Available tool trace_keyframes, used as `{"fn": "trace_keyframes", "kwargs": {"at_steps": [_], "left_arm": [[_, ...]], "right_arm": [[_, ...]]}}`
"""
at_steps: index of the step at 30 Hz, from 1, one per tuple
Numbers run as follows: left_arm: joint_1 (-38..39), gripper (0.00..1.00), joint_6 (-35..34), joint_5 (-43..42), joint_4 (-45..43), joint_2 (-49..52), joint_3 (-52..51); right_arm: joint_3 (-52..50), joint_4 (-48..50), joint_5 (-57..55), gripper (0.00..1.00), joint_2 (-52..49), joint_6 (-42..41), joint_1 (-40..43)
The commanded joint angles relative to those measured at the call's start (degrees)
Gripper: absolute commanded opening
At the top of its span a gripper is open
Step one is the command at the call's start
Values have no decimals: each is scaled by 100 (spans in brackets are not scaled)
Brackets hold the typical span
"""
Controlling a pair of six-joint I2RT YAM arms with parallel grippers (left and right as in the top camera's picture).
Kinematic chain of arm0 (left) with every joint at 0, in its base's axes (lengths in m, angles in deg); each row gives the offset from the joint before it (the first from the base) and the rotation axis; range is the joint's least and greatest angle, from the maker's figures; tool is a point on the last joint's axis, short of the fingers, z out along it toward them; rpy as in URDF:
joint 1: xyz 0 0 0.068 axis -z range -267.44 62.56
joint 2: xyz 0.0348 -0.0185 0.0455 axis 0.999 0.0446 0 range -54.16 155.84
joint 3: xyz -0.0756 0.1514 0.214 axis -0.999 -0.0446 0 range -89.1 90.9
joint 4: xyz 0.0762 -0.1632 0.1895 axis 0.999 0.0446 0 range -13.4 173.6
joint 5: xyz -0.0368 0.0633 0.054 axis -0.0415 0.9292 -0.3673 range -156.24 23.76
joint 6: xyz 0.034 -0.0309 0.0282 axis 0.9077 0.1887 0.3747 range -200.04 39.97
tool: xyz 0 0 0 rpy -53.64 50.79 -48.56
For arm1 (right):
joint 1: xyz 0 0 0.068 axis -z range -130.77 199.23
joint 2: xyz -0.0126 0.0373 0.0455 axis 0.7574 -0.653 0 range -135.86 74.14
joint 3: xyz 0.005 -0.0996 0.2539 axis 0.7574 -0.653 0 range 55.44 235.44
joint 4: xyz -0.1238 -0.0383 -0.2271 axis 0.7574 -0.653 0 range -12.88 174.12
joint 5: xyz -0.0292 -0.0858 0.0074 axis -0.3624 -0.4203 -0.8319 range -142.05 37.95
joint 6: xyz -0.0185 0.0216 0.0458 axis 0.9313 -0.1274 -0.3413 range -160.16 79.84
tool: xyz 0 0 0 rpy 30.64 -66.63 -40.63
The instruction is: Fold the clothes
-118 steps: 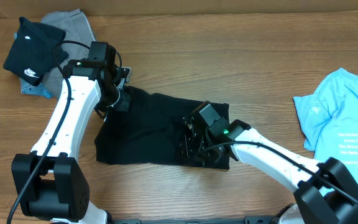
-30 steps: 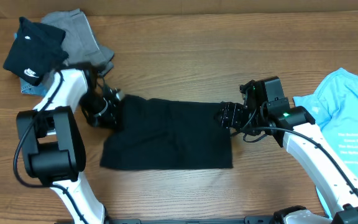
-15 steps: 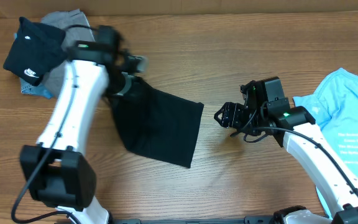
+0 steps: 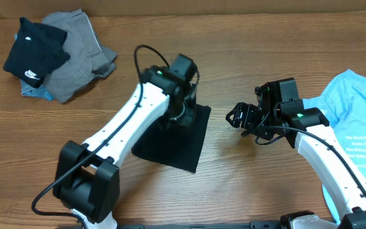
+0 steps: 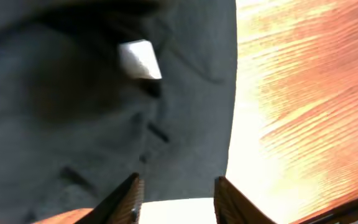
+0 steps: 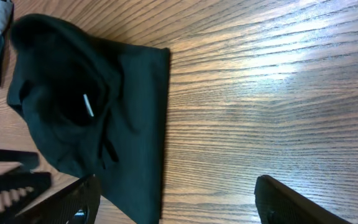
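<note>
The clothes are a plain black T-shirt (image 4: 182, 143), lying folded into a broad, slanted piece at the middle of the table. My left gripper (image 4: 184, 109) hangs over its far end. In the left wrist view its fingertips (image 5: 131, 198) stand apart with the shirt's edge and bright table between them, and the black fabric (image 5: 73, 124) with a white tag (image 5: 140, 59) lies just beyond. My right gripper (image 4: 239, 117) hovers to the right of the shirt, wide open and empty. The right wrist view shows the shirt (image 6: 123, 124) on the wood, left of that gripper (image 6: 179, 205).
A grey garment (image 4: 81, 48) and a small black one with a white logo (image 4: 33, 48) are piled at the back left. A light blue shirt (image 4: 354, 108) lies at the right edge. Bare wood shows between the black shirt and my right gripper.
My left arm swung right from the table's left side, carrying the shirt's left part over itself, and its jaws have opened off the fabric. The right gripper moved well right and back, and widened.
</note>
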Motion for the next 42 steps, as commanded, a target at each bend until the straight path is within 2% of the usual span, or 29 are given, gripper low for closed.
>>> {"fn": "trace_keyframes", "kwargs": {"at_steps": [1,5,7,9,10,15,17,21,25,31,34,38,42], "left_arm": [[192,42,-402,13,-20,57,-79],[92,42,-339,566,247,55,96],[-92,47,-343,1102,503,55,315],[-345,64,-321,1510,551,55,498],[-472,70,-212,1589,468,55,535],[-1119,72,1167,743,-546,175,367],[-1207,73,1491,409,-678,297,321],[-1209,72,1692,308,-435,562,319],[-1165,67,1871,481,-566,667,319],[-1161,54,1851,275,-267,664,323],[-1161,54,1856,299,26,664,323],[-1156,45,1878,299,236,654,334],[-1156,47,1878,249,236,566,483]], "right_arm": [[70,11,-57,83,101,39,17],[70,-28,-61,83,101,42,17],[70,-52,-59,83,101,79,17],[70,-70,-66,83,101,151,17],[70,-76,-61,83,101,151,17],[70,-72,-59,83,101,149,17],[70,-72,-59,83,98,149,17],[70,-118,-59,83,98,149,17],[70,-90,-59,83,94,149,17],[70,-72,-59,84,94,153,17],[70,-55,-59,84,94,166,17],[70,55,-55,84,94,168,17],[70,289,4,85,94,168,7]]}}
